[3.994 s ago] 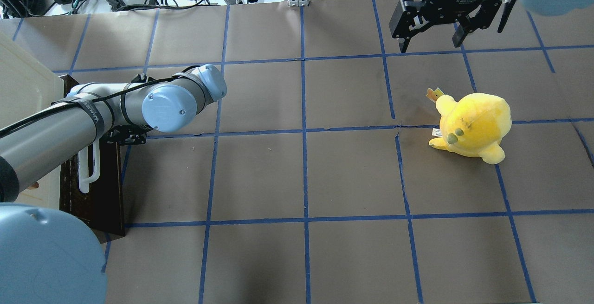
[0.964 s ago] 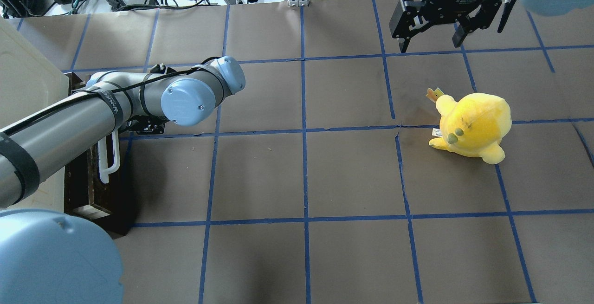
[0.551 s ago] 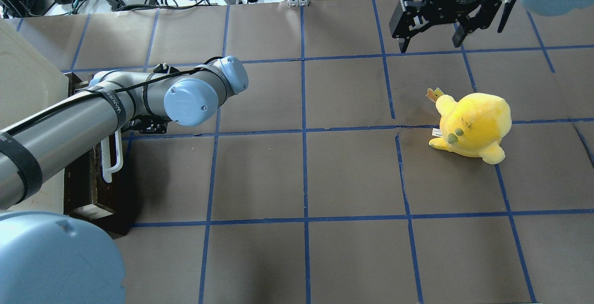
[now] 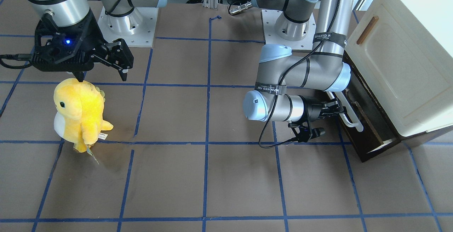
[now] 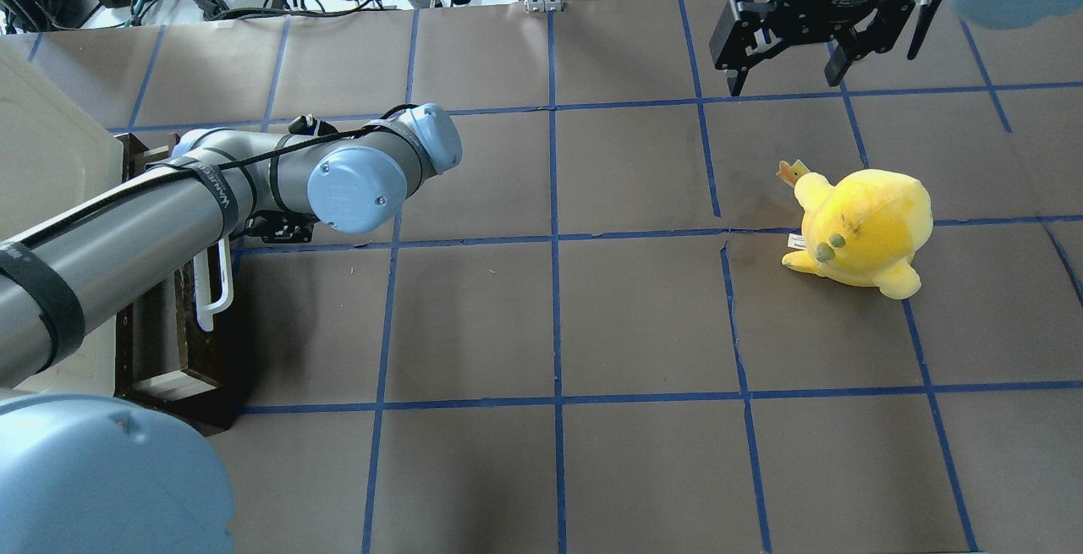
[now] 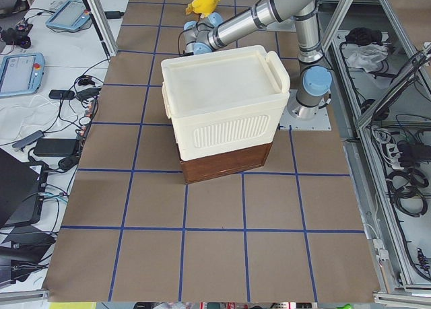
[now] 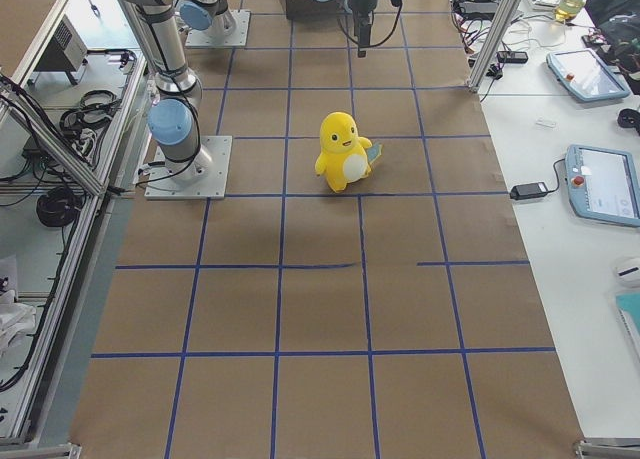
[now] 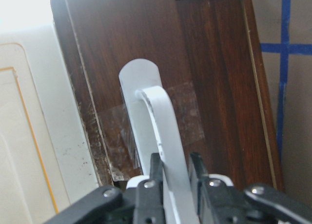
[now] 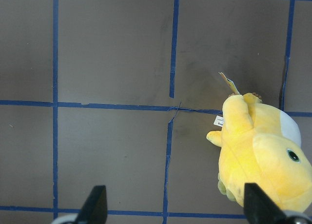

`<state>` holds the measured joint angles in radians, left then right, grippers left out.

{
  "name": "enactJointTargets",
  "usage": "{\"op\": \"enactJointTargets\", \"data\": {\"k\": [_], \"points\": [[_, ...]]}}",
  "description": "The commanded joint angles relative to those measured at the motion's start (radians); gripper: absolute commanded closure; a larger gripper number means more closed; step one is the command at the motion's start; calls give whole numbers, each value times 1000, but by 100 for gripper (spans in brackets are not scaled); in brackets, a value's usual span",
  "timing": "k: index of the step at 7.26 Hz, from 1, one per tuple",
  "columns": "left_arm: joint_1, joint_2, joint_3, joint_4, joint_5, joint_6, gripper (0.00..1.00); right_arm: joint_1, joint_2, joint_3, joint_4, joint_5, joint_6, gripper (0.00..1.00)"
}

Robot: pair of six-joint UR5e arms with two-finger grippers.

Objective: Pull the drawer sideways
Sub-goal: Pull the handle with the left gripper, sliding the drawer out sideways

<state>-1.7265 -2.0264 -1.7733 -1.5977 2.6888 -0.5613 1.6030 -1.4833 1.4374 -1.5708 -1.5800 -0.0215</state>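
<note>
The dark-brown drawer [image 5: 182, 351] sticks partly out of the foot of the cream cabinet [image 5: 42, 165] at the table's left edge, and a pale inner wall shows. Its front [image 8: 219, 63] carries a long white bar handle [image 8: 163, 131]. My left gripper [image 8: 174, 177] is shut on that handle, with one finger on each side. The front-facing view shows the left gripper [image 4: 334, 111] at the handle [image 4: 350, 118] of the drawer [image 4: 359, 136]. My right gripper [image 5: 787, 72] is open and empty. It hangs above the far right of the table, and the right wrist view [image 9: 175, 207] shows it open too.
A yellow plush toy [image 5: 863, 228] stands on the right half of the table, below the right gripper; it also shows in the front-facing view [image 4: 79, 113]. The cream cabinet [image 4: 400, 65] has a door panel with a small brown handle [image 4: 367, 30]. Blue tape lines grid the brown table.
My left arm has moved right with the white handle in its gripper, and the drawer has slid further out of the cabinet. The right arm and the plush have not moved.
</note>
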Motion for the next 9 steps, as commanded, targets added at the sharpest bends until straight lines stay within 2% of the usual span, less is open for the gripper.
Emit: {"op": "enactJointTargets", "data": {"k": [1,3,9], "points": [[-11,-2,0,18,-6,3,75,0,0,0,0,0,0,0],[-46,-2,12,19,-30,11,75,0,0,0,0,0,0,0],[-51,-5,32,19,-52,9,75,0,0,0,0,0,0,0]]}}
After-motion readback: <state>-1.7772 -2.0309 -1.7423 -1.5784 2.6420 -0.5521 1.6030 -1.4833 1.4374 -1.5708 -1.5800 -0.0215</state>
